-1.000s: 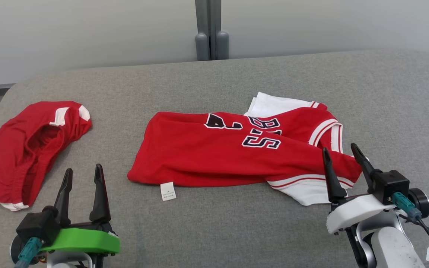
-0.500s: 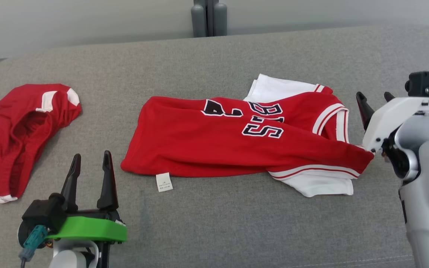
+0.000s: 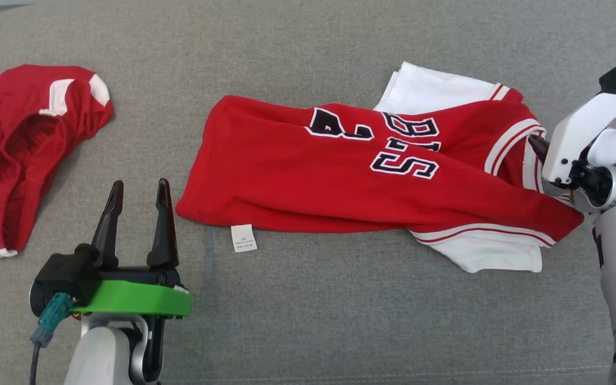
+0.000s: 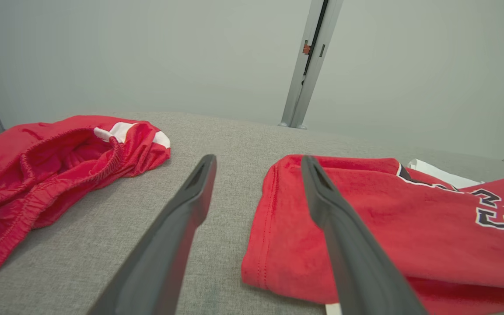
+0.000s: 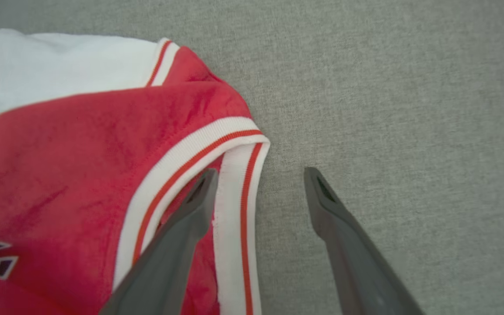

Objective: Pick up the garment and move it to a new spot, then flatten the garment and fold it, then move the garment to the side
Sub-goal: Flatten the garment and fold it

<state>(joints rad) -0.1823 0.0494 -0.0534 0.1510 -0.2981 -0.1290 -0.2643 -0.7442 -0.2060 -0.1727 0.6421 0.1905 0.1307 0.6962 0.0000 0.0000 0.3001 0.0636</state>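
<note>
Grey cushion [image 3: 308, 321]: jersey [image 3: 297, 176] lies crumpled mid-cushion, with red shorts [image 3: 14, 149] well apart on the left. Right gripper [image 5: 259, 175] has its fingers apart, 1 over the striped trim [image 5: 234, 148], 1 over bare cushion. I'd drop straight, pinch the trim deep, lift slow. Left gripper [image 3: 139, 183] also spread, near the hem.

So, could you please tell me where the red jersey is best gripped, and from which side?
Probably the striped trim at the jersey's right end, approached from above on the robot's right. That banded edge is doubled over and gives something to pinch, while the body lies flat. The right gripper's open fingers straddle its outer band.
</note>
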